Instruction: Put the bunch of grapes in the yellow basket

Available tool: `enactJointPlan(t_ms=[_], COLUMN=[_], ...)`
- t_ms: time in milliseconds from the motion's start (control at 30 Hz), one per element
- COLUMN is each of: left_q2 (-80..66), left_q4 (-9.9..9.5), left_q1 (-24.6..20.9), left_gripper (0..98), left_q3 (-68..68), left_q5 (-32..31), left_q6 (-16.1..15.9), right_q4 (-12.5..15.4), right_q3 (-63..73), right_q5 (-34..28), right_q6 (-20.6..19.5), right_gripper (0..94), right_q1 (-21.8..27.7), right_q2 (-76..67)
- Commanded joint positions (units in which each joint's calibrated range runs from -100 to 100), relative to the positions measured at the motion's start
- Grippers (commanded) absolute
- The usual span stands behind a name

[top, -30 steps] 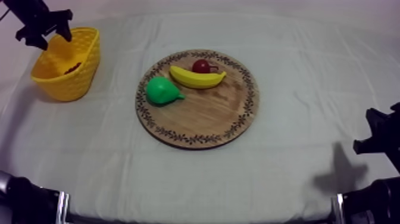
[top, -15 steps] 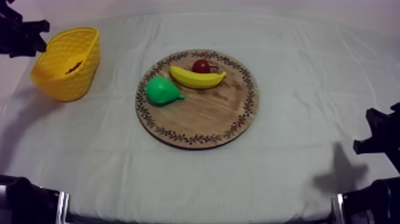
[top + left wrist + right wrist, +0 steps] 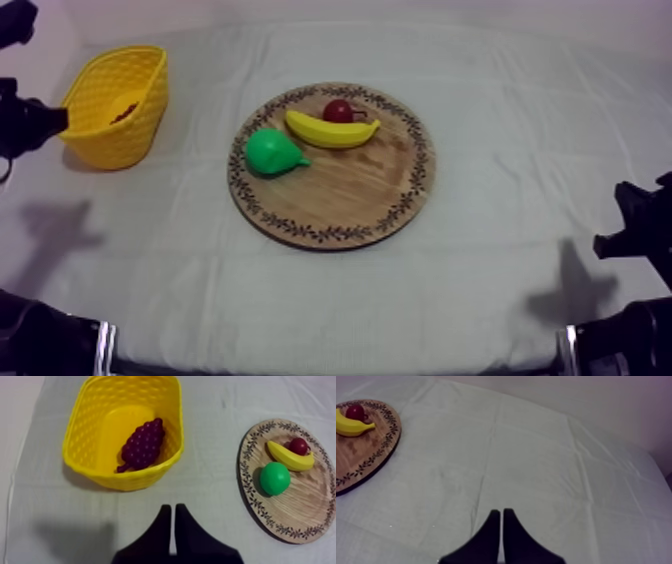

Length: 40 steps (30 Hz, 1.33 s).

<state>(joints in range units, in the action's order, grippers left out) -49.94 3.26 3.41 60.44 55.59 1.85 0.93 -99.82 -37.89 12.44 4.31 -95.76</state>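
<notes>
Cloth-covered counter (image 3: 500, 250): ahead of my left tool (image 3: 172, 507), closed and empty, the bunch of grapes (image 3: 144, 445) lies in the yellow basket (image 3: 100, 473), apparently delivered; right tool (image 3: 501, 511) closed, idle.

left hand (image 3: 170, 508): closed to a narrow wedge, empty | right hand (image 3: 499, 512): likewise closed, empty | left arm (image 3: 28, 122): seemingly raised, left edge

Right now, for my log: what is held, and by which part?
Nothing: left gripper and right gripper are shut empty; the bunch of grapes lies in the yellow basket.
</notes>
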Motion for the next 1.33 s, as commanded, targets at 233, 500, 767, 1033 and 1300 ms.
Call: enactJointPlan(t_ms=[233, 500, 767, 1033, 1300], left_q2=[-17.33, -27.03, -33.45, -43.09, -49.57], left_q4=[0.97, -0.05, -4.44, -5.24, -5.41], left_q1=[0.88, 1.62, 3.68, 4.80, 2.07], left_gripper=[0.0, 0.0, 0.0, 0.0, 0.0], left_q3=[23.96, 34.90, 37.09, 38.01, 39.22], left_q5=[-19.32, -22.33, -20.25, -20.43, -22.81], left_q6=[-5.65, -5.05, -0.35, 8.63, 9.47], right_q4=[0.02, 0.02, 0.02, 0.02, 0.02], right_q3=[0.04, 0.04, 0.04, 0.04, 0.04], right_q5=[-0.02, -0.02, -0.02, -0.02, -0.02], right_q6=[-0.01, -0.01, -0.01, -0.01, -0.01], right_gripper=[0.3, 0.3, 0.3, 0.3, 0.3], right_q1=[-0.02, -0.02, -0.02, -0.02, -0.02], right_q2=[0.00, 0.00, 0.00, 0.00, 0.00])
